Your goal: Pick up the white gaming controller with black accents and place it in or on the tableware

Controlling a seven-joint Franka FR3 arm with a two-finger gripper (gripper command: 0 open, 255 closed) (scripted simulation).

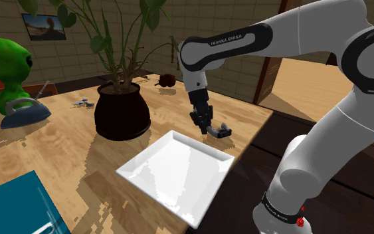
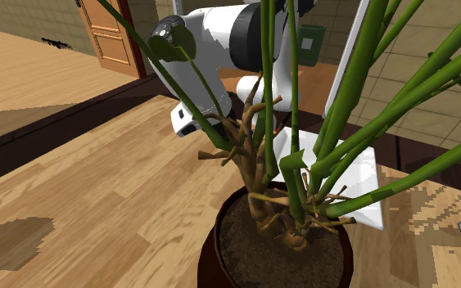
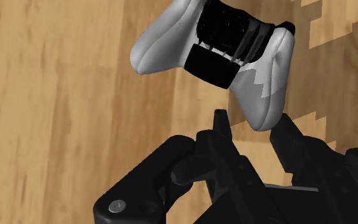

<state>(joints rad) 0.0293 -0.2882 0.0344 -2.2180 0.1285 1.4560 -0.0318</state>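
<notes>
**Item: controller**. White shell with a black centre panel and black accents, two rounded handles. It lies on the wooden tabletop near the edge at the shoulder view's right, just beside a corner of the plate and apart from it.

**Handling (judged).** Probably light, rigid and hard-shelled, so it will not give under the fingers. The surface is smooth and curved, so it is likely to slip or swivel if pinched at a handle tip. The better hold looks to be across one handle where its sides run most nearly parallel, or across the narrow waist of the body. The weight then sits off-centre, so it may droop when lifted.

**Gripper**. All black and set directly over the controller. The fingers stand moderately apart and straddle one handle. Wood shows between one finger and the handle, so nothing is clasped.

**Tableware: plate**. White, square, shallow and bare, on the tabletop just beside the controller.

**Surroundings.**
- Black plant pot with tall green stems, beyond the plate.
- Blue-grey iron and green alien figure, well apart at the shoulder view's left.
</notes>
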